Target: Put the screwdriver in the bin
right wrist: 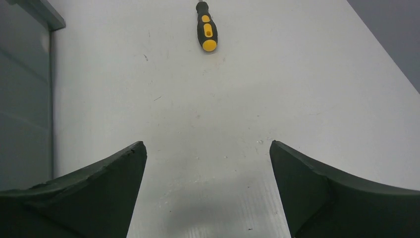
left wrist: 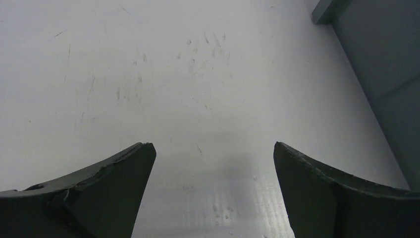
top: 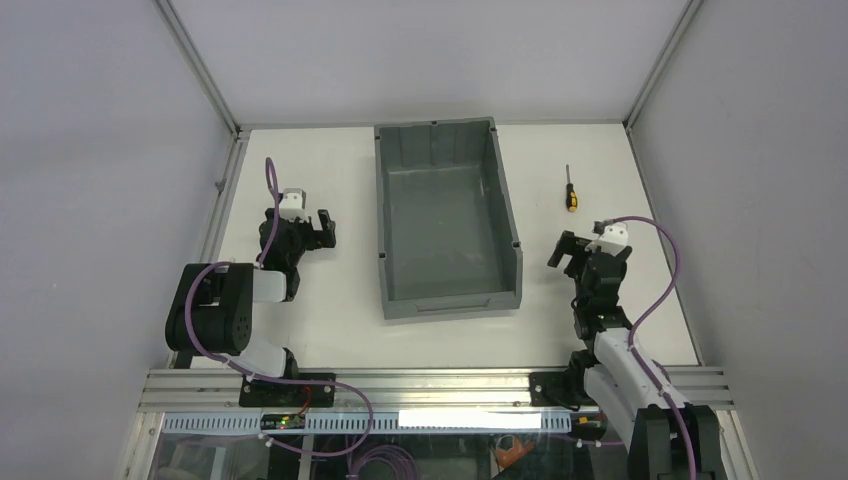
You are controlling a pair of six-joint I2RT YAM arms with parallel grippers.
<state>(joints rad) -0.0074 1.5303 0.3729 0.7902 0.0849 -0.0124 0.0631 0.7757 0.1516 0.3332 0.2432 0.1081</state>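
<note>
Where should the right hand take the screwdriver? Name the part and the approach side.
Probably the stubby yellow-black handle of the screwdriver, from above, closing across its width. It lies flat, handle nearest the open right hand, straight ahead; the shaft is far thinner.

We count one screwdriver (top: 571, 190), one bin (top: 450, 304), one bench (top: 330, 330). Arms: two, the left arm (top: 215, 312) and the right arm (top: 622, 352). Hands: two, the left hand (top: 324, 229) and the right hand (top: 562, 252), each with two fingers (left wrist: 106, 193), so four in all. Purple cables (top: 268, 200): two, we think, one per arm; the loops below the front rail are too tangled for a sure count.
</note>
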